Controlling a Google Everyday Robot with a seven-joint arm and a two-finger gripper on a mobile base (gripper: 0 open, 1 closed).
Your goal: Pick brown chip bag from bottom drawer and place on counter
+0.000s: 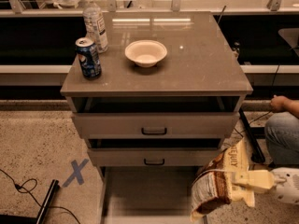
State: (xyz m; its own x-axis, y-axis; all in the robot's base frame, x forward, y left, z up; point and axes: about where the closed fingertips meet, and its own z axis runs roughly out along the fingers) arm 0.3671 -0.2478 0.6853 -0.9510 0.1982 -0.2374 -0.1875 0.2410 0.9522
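My gripper [239,181] is at the lower right, shut on the brown chip bag [216,185]. The bag is dark brown with cream-yellow edges and hangs tilted, lifted above the right side of the open bottom drawer [140,195]. The drawer's pale grey floor shows bare below the two upper drawers. The counter [196,64] is the glossy grey-brown top of the cabinet, well above and behind the bag.
On the counter stand a blue soda can [88,58], a clear water bottle [96,22] and a white bowl [145,53], all on its left half. A seated person's knee and hand [285,125] are at the right. Cables and a blue X mark [74,172] lie on the floor at the left.
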